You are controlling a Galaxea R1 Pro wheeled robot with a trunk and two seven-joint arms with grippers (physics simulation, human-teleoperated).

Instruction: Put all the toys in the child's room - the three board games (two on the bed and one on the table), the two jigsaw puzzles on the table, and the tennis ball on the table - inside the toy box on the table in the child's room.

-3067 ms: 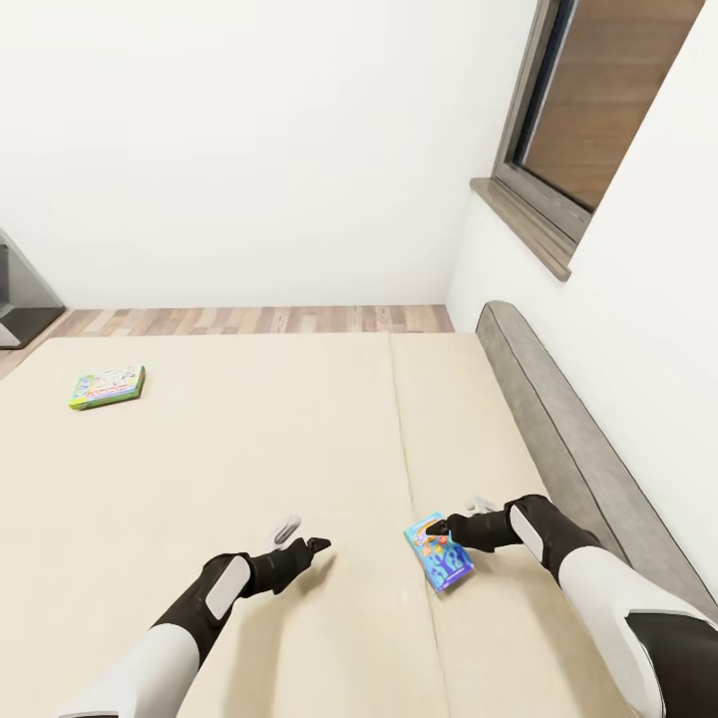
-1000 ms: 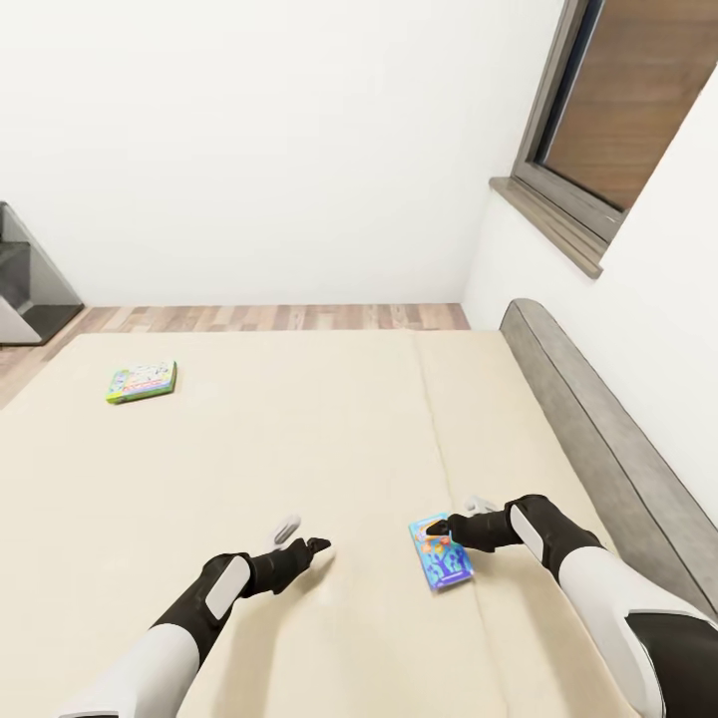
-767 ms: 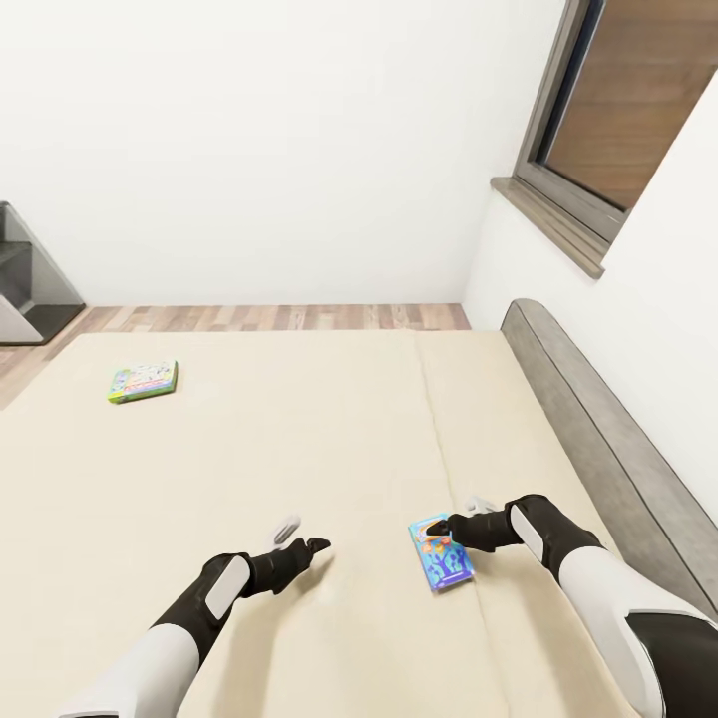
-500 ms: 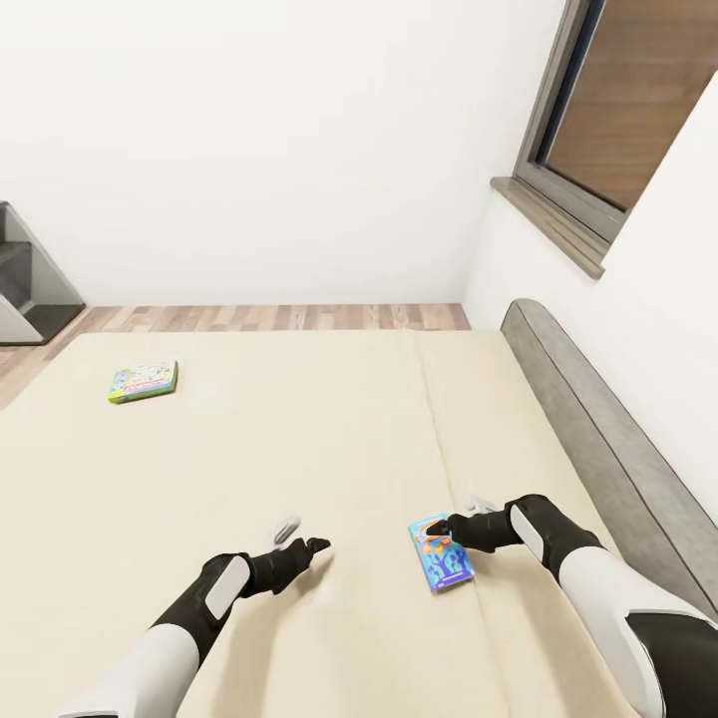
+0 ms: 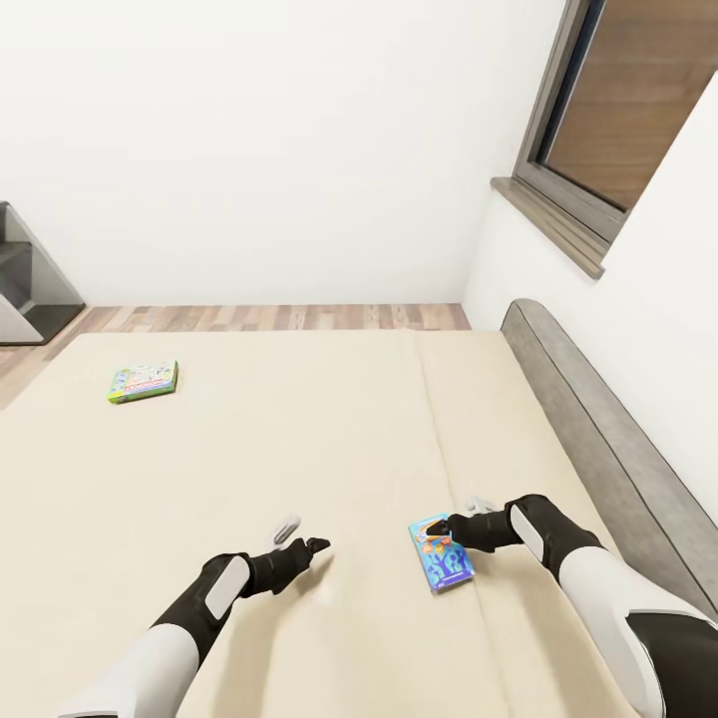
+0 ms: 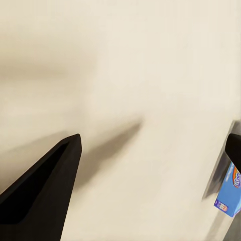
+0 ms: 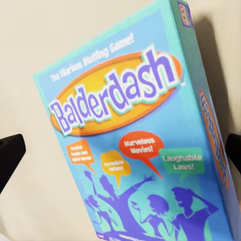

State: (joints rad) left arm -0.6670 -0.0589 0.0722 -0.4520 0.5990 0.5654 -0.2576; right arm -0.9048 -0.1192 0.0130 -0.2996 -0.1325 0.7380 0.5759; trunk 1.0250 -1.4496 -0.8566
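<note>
At the far left edge of the head view, a dark grey stepped piece of furniture (image 5: 30,274) stands on the wood plank floor (image 5: 269,318) beyond the bed. The low bed with the cream mattress (image 5: 249,439) spreads across the lower half of that view, under a plain white wall.

Toward the mattress's far left lies a small green-edged flat game box with a busy colourful lid (image 5: 143,381), flat on the cream cover and well apart from both arms.

Nearer the robot, the left pincer (image 5: 299,537) hovers low over bare mattress, its white and black fingers spread apart and holding nothing. In the left wrist view one black fingertip (image 6: 42,193) stands over the cream cover and casts a shadow on it.

Just left of a seam in the mattress lies the small blue flat game box with purple cartoon figures and the word "Balderdash" (image 5: 440,551), flat on the cover. The right pincer (image 5: 457,517) sits at the box's far end, fingers parted with one to each side of it; whether they touch the box I cannot tell. The right wrist view looks down on the blue lid (image 7: 135,135), with a dark fingertip (image 7: 9,158) at either edge of the picture, clear of the box's sides.

Along the right runs the bed's padded grey side rail (image 5: 598,439), and above it a dark-framed window with a wooden sill (image 5: 598,130).
</note>
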